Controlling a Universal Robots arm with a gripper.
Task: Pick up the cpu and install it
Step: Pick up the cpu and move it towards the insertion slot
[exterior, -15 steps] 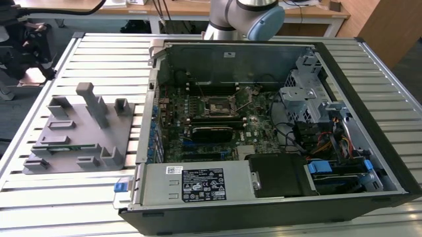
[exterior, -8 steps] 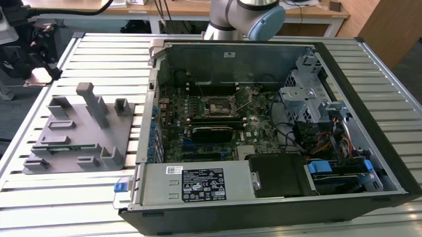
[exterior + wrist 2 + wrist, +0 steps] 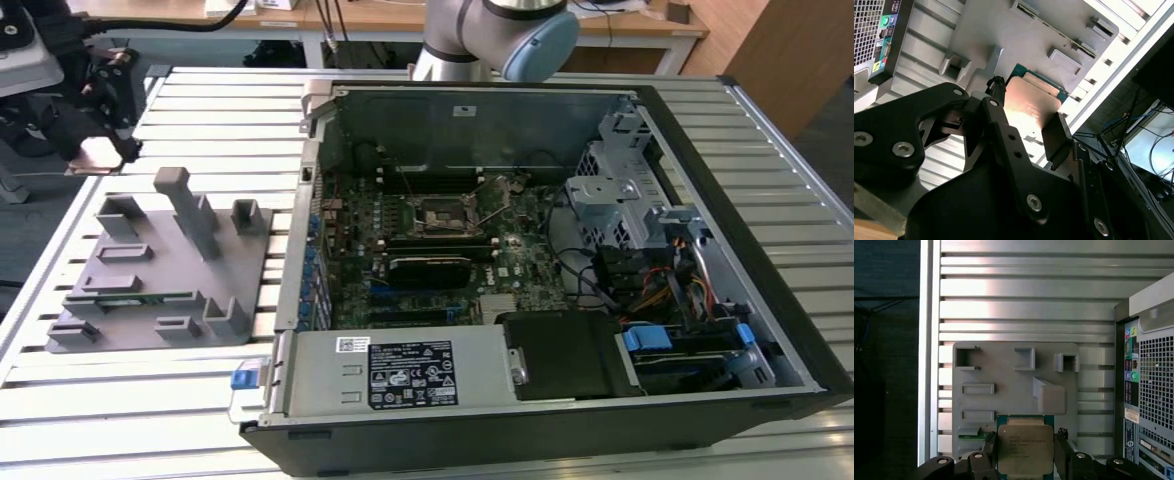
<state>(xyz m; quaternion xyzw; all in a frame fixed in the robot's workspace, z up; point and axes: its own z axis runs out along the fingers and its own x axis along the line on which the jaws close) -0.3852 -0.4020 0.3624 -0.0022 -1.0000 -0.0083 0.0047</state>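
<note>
The cpu (image 3: pixel 1025 449), a flat square chip with a silvery metal top and a green rim, sits between the two black fingers of my gripper (image 3: pixel 1025 456), which is shut on it. In the second wrist view the cpu (image 3: pixel 1031 106) is pinched by its opposite edges in the gripper (image 3: pixel 1026 117). In the exterior view the gripper (image 3: pixel 104 148) hangs at the far left, above the slatted table and beyond the grey fixture plate (image 3: pixel 160 262), holding the cpu (image 3: pixel 96 156) in the air. The black socket frame (image 3: pixel 443 213) lies on the motherboard (image 3: pixel 400 250) inside the open computer case, well to the exterior view's right.
The grey fixture plate (image 3: pixel 1014 390) has raised blocks and slots, and a green memory stick (image 3: pixel 134 297) lies in one. The open case (image 3: pixel 721 200) has tall walls, cables and a drive cage. A power supply (image 3: pixel 394 372) sits at its front. The arm's base (image 3: pixel 481 40) stands behind the case.
</note>
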